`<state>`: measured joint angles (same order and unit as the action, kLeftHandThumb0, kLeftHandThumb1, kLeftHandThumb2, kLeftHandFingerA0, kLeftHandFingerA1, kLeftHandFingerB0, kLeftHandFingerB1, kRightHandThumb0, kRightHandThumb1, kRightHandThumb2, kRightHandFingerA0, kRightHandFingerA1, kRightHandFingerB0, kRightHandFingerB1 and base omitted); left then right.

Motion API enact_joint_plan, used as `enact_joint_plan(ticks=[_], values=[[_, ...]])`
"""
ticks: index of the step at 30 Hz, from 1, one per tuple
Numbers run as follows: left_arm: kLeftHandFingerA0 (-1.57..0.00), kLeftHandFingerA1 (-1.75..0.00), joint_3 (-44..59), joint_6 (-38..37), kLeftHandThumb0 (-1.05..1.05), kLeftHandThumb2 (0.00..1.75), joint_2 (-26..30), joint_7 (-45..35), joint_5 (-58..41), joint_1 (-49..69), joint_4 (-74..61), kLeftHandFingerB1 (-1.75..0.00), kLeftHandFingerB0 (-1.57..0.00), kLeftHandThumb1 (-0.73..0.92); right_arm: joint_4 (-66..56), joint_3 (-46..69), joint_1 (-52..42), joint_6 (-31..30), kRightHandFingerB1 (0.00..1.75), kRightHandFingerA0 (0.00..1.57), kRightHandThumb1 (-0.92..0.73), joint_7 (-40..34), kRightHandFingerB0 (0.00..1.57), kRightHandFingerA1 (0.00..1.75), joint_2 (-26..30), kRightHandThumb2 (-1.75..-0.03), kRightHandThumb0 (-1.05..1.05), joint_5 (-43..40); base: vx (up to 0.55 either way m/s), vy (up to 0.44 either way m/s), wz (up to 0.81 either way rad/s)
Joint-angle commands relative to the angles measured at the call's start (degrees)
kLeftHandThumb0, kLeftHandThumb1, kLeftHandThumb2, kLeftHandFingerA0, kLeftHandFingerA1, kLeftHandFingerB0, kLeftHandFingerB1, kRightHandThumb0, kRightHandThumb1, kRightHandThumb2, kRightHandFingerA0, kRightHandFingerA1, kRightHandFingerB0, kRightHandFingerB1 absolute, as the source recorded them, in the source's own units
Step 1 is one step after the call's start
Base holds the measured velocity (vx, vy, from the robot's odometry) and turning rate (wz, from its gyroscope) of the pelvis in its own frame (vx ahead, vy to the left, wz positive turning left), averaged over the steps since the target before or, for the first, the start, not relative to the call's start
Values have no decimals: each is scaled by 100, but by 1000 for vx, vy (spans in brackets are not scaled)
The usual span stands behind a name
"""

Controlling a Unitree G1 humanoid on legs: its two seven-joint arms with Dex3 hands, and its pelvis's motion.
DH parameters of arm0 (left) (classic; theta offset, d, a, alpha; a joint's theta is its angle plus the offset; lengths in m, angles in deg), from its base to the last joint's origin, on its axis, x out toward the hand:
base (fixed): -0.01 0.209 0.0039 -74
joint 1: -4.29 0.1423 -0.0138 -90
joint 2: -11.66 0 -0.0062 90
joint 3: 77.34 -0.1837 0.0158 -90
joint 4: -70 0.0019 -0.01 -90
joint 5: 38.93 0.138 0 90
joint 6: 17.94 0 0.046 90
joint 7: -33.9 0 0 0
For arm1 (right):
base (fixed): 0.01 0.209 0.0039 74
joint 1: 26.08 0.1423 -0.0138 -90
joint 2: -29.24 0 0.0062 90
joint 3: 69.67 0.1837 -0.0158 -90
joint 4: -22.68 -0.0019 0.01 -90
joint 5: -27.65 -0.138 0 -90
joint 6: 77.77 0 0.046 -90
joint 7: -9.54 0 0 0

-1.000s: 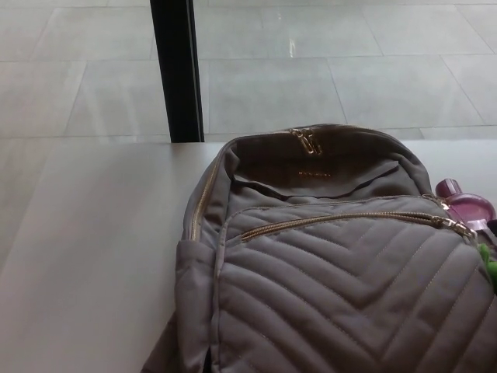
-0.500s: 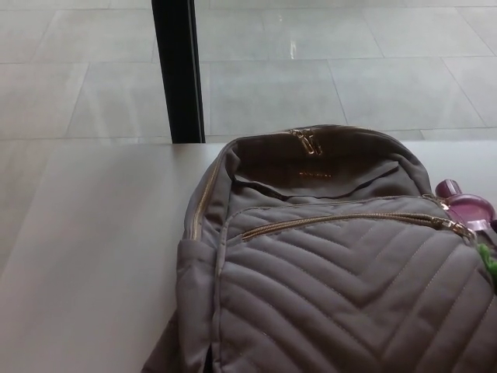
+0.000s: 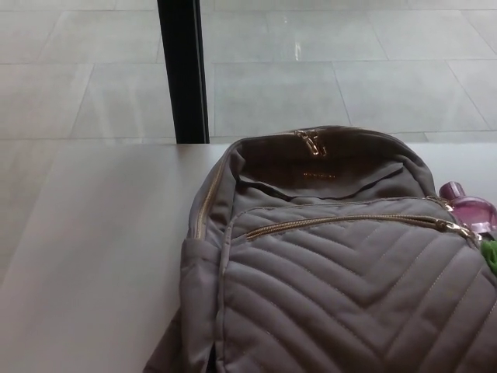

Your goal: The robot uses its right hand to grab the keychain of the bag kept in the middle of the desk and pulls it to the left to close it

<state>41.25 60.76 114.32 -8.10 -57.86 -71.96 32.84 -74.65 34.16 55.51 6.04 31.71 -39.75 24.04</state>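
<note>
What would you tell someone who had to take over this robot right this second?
Hands: neither the left nor the right hand is in view, so nothing is being held.
Things: the grey backpack lies front-up on the desk. The front pocket's gold zip pull sits at the right end of its zip. A second pair of pulls hangs at the top, where the main opening is zipped shut. A pink bottle stands by the bag's right side.
Done: nothing yet; the zip pull is untouched.
Left: bring in the right hand, grab the pull, and draw it to the left.
</note>
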Motion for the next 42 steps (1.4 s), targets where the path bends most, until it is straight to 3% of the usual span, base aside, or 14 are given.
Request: enact_joint_plan(ticks=[1,14,23,26,27,28,38,39,42], values=[[-47,-48,39,98,-67,61,37,-4,-105,-1,-15,-37,-44,69,124,-174,-116,-160,41,49,-68,21,36,68,113,-60,-18,382,0,0,0],[-50,-48,18,84,-69,61,-21,44,-107,-2,-28,-37,-47,68,-44,-549,-30,-244,42,54,-67,123,38,70,310,-60,-25,729,0,0,0],[-51,-49,36,62,-68,62,-49,-59,-148,26,-1,-37,-49,70,-151,-660,187,-253,42,54,-67,38,36,82,219,-59,-27,857,0,0,0],[-52,-49,103,133,-65,62,-89,-109,-251,57,-61,-37,-49,71,-298,-676,271,-518,37,53,-64,74,27,84,229,-58,-33,880,0,0,0],[-51,-49,78,40,-65,63,-77,-108,-194,83,-47,-36,-47,73,-448,-718,299,-719,44,61,-44,105,0,88,303,-90,-35,973,0,0,0],[-55,-49,135,137,-65,62,-75,-118,-257,56,35,-37,-49,72,-592,-712,320,-874,21,59,-51,163,4,100,349,-78,-51,970,0,0,0],[-54,-51,248,84,-66,63,-55,-126,-251,21,277,-37,-51,73,-1144,-575,417,-1344,15,65,-45,638,0,98,545,-78,-54,683,0,0,0],[-57,-51,251,102,-66,62,-54,-91,-243,-2,315,-37,-54,72,-1200,-567,412,-1361,17,61,-57,725,0,100,612,-57,-53,683,0,0,0],[-55,-52,236,26,-63,63,-44,-118,-222,-14,354,-38,-52,74,-1333,-597,432,-1471,14,58,-55,942,0,102,750,-57,-54,658,0,0,0]])
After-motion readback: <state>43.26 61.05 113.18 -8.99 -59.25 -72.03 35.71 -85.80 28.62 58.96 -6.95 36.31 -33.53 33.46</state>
